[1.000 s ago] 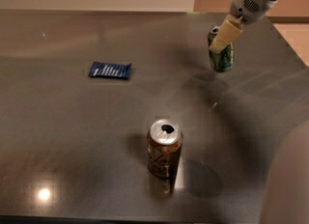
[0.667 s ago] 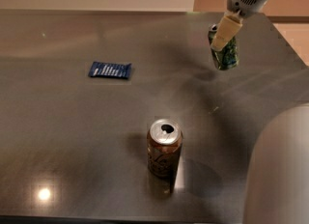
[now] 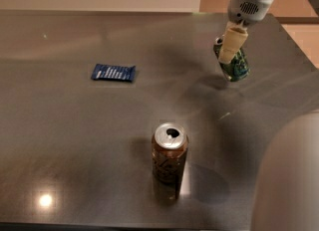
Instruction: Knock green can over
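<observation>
The green can (image 3: 237, 66) is at the far right of the dark table (image 3: 75, 140). It is tilted, with its silver top leaning up and to the left and its lower end off the table. My gripper (image 3: 232, 46) comes down from the top right. Its cream tip lies against the can's upper side and covers part of the top.
A brown can (image 3: 169, 155) stands upright at the front middle, with its top open. A flat blue packet (image 3: 113, 72) lies at the left middle. A grey part of my own body (image 3: 289, 175) fills the bottom right corner. The table's right edge (image 3: 299, 41) runs well to the right of the green can.
The green can has gone from nearly upright to clearly tilted, and its lower end has swung right. The gripper has stayed against its top. The brown can and the packet have not moved.
</observation>
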{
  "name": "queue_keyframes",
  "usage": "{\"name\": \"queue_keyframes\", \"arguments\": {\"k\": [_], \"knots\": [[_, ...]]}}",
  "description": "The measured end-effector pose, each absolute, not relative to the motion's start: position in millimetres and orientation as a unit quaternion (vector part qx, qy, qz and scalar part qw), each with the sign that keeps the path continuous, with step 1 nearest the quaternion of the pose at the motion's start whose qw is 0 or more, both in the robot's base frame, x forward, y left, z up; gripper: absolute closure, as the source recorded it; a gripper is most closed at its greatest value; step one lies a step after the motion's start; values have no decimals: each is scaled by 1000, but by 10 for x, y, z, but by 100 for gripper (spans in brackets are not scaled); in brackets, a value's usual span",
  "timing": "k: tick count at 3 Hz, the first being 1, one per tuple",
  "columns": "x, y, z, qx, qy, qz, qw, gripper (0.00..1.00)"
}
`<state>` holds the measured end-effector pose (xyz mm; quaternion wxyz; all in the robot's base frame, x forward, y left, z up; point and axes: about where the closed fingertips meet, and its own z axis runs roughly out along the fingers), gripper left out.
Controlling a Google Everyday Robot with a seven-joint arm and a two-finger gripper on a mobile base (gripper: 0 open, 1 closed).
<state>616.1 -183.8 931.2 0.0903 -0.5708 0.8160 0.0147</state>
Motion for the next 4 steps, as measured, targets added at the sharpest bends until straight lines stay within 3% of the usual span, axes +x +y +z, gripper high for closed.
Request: {"name": "queue_keyframes", "arguments": {"k": [3,4], "knots": [[5681,-1668,8833,-639,769,10,-4,5],[5785,-1638,8818,-637,770,4,15,0]]}}
